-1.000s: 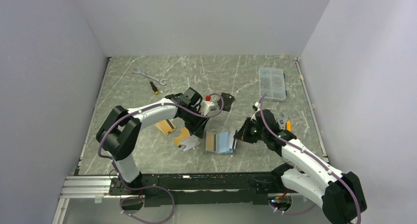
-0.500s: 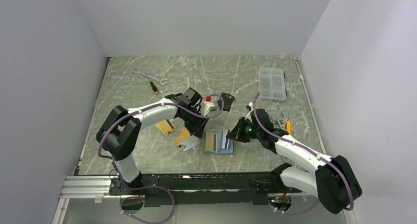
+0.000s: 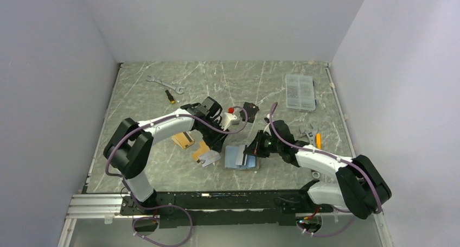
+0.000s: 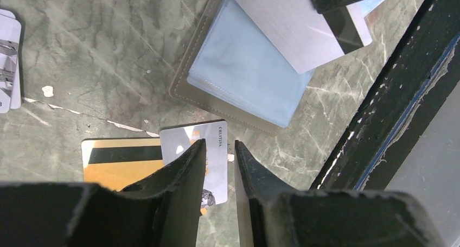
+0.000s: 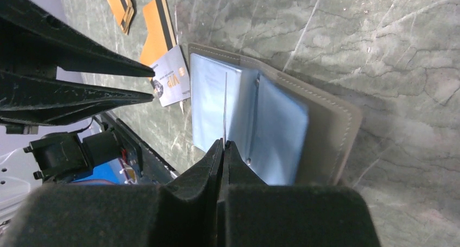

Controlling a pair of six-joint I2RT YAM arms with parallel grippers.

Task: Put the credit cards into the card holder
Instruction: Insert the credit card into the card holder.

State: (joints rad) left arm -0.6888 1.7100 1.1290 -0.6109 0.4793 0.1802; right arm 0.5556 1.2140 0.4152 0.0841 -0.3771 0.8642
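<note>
The holder [image 3: 233,156] lies open on the table [image 3: 141,116] near the front edge, pale blue sleeves up, between my two grippers. My right gripper [image 5: 222,145] is pinched tight on one silver card [image 4: 287,27] with a black stripe. It holds the card on edge over the sleeves, but I cannot tell whether the far edge touches them or has slipped in.

My left gripper [image 4: 218,149] hangs just left of the holder, its fingers parted by a narrow gap and gripping nothing. Under it lie two loose cards, one VIP card [image 5: 172,81], silver, overlapping one gold card [image 5: 160,32] with a black stripe. Farther left sits a gold stack [image 3: 184,140]; I cannot count how many cards are in it. At the left edge of my left wrist view, two pale cards [image 4: 10,57] overlap, partly cut off.

Well behind all this are a wrench [image 3: 165,84] and a small screwdriver [image 3: 170,96] at the back left, a few overlapping black cards [image 3: 249,108] mid-table, and one clear box [image 3: 300,92] at the back right.
</note>
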